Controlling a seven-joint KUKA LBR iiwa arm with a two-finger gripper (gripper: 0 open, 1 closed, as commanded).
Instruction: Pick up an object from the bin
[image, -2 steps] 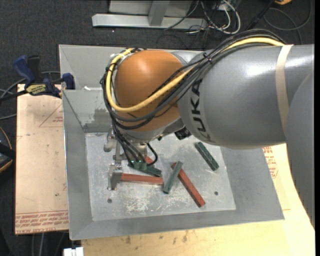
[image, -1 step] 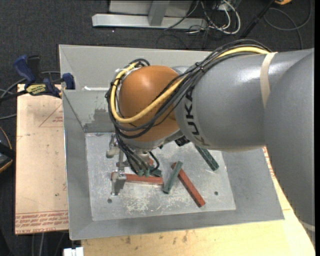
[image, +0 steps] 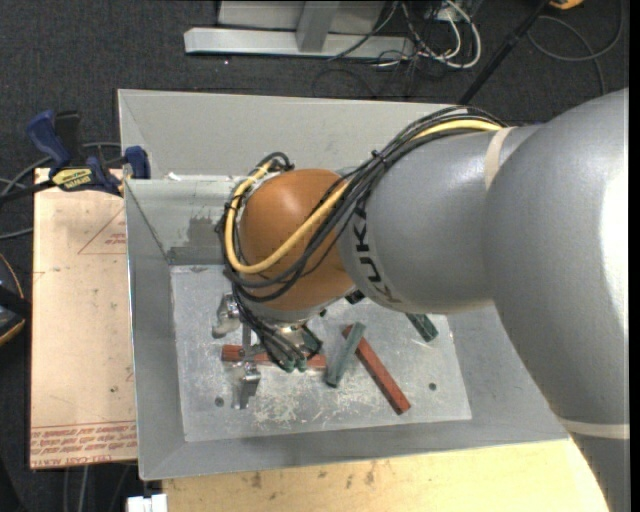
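My gripper (image: 236, 349) hangs below the orange wrist cover, low over the left middle of the bin floor. It stands open, with one silvery fingertip (image: 226, 320) behind and one fingertip (image: 245, 380) in front of a flat red strip (image: 240, 353). The strip lies on the floor between them and runs on under the gripper body. A grey-green bar (image: 342, 353) lies just right of the gripper, tilted. A longer red-brown stick (image: 383, 378) lies beside it, slanting toward the bin's front right.
A small teal piece (image: 424, 327) peeks out under the arm at the right. The arm and its cables cover the bin's back and right. Pale scuffed floor shows along the front and left walls.
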